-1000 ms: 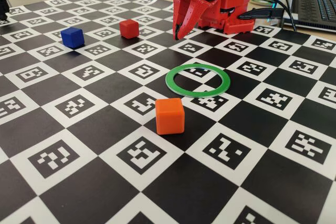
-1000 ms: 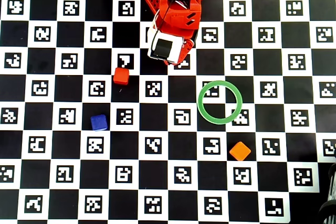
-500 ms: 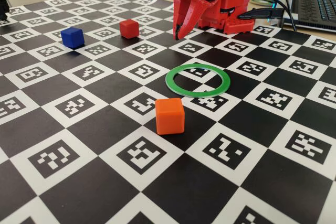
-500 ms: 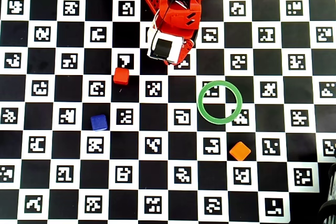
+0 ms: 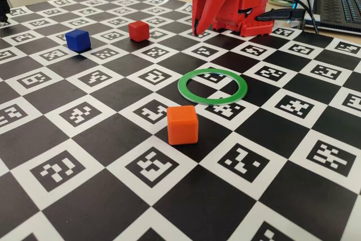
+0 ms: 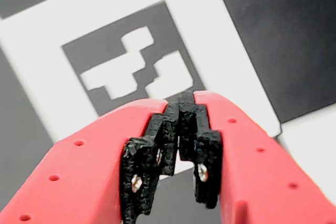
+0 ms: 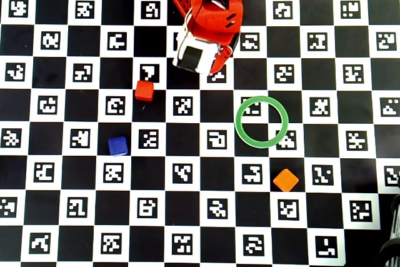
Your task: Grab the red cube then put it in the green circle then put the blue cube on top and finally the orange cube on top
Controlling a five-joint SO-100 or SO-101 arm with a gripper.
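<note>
Leftmost in the overhead view, the blue cube (image 7: 117,146) is sitting on the checkered marker-printed table (image 7: 56,217), with the red cube (image 7: 144,90) lying up and to its right, well apart from it. Right of the red cube, the red gripper (image 7: 217,70) is hanging over the board near the arm's base, its jaws pressed together and pinching nothing; the wrist view is showing the black pads (image 6: 157,150) meeting above a white marker square. Farther right, the green circle (image 7: 262,122) is lying flat and holding nothing inside it. Just below and right of the ring, the orange cube (image 7: 285,180) is resting apart from it, turned diagonally to the squares.
</note>
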